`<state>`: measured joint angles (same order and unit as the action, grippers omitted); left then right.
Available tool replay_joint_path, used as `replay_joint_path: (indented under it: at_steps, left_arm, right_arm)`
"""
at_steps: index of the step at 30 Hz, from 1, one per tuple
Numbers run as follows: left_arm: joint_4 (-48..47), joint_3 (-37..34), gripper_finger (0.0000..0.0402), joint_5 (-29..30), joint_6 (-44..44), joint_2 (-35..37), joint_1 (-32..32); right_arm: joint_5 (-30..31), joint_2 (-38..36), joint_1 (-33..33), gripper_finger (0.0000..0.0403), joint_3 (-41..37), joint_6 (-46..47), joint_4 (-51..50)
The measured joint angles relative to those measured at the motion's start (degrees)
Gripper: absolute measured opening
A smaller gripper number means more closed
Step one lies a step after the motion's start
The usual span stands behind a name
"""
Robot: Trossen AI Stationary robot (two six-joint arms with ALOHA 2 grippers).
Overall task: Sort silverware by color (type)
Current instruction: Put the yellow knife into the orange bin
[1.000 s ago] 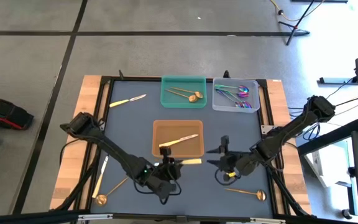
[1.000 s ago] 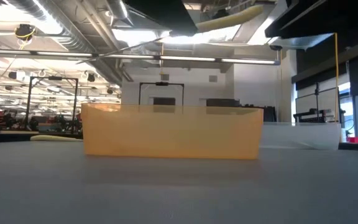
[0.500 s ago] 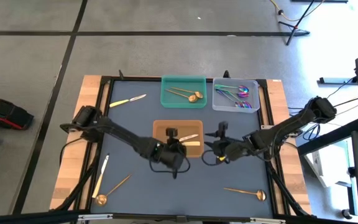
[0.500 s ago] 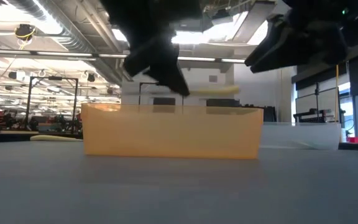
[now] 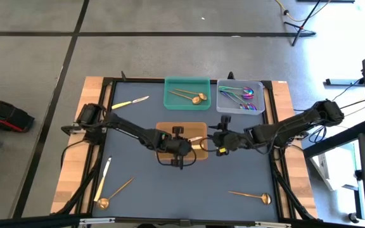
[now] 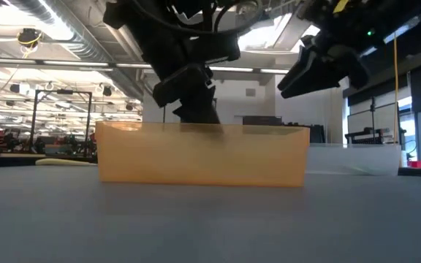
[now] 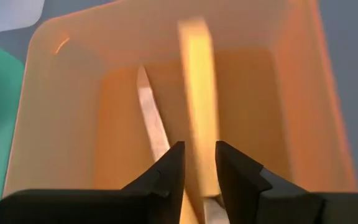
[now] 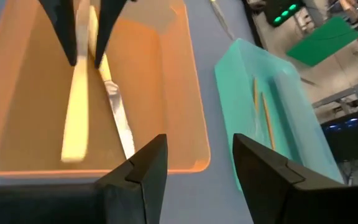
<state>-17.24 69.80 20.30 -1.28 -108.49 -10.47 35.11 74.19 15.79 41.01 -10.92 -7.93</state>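
Fingers of the left gripper [image 7: 199, 163] are pinching a pale yellow-cream utensil [image 7: 199, 106] over the orange tray [image 5: 163, 128], where a cream-handled knife [image 7: 153, 118] is lying. Just beside the tray, the right gripper [image 8: 194, 163] is hovering with fingers spread, holding nothing.

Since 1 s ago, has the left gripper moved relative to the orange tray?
Yes. The left gripper has travelled from the open mat near the table's front edge up to the orange tray, and now hangs over it, fingers shut on a pale yellow piece.
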Motion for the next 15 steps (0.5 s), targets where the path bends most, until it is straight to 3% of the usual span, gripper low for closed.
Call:
replay_joint_path:
  at_steps: [7, 15]
  left_arm:
    - [-4.4, 2.2, 0.0105, 0.4, 1.1, 1.6, 0.6]
    - [-17.6, 2.4, 0.0107, 3.3, 0.2, 14.1, 1.4]
  right_arm:
    - [-1.2, 0.0, -3.1, 0.0172, 0.0, -3.5, 0.0]
    - [-1.2, 0.0, -7.6, 0.0172, 0.0, -8.1, 0.7]
